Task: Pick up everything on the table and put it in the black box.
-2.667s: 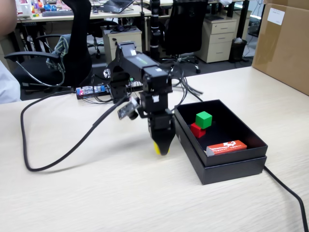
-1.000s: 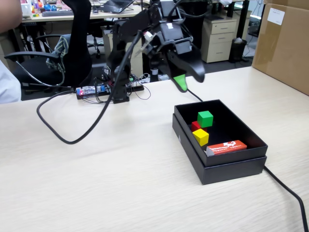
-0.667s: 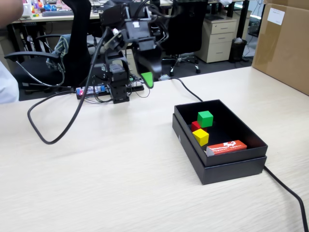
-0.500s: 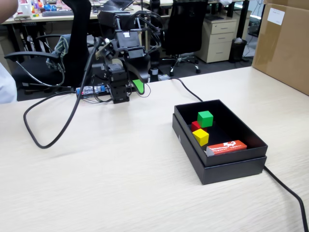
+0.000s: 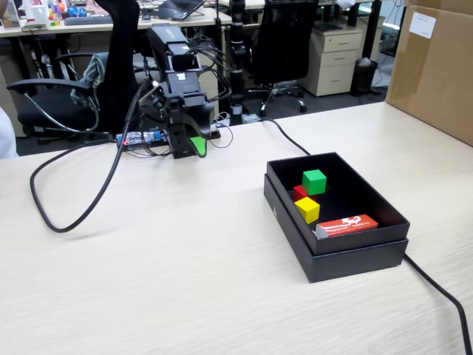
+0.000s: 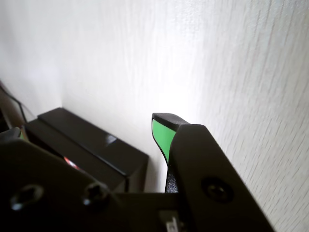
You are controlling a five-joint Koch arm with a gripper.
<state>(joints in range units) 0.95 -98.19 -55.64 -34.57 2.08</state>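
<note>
The green cube point(image 5: 314, 181), red cube point(image 5: 298, 192) and yellow cube point(image 5: 307, 209) all lie inside the black box point(image 5: 355, 248) at the right of the table point(image 5: 185, 251) in the fixed view. The red cube is partly hidden behind the yellow one. My gripper point(image 5: 191, 148) hangs at the table's far edge, well left of the box and far from it, pointing down and holding nothing. In the wrist view my gripper point(image 6: 91, 126) stands with its jaws apart, a green-padded finger point(image 6: 161, 133) at the right. The black box point(image 6: 96, 140) shows between the jaws, far off.
A flat orange-red packet point(image 5: 347, 225) lies in the box's near end. A big brown cardboard box point(image 5: 436, 66) stands at the back right. Black cables loop over the table at the left point(image 5: 74, 214) and run off the front right point(image 5: 443, 296). Office chairs stand behind.
</note>
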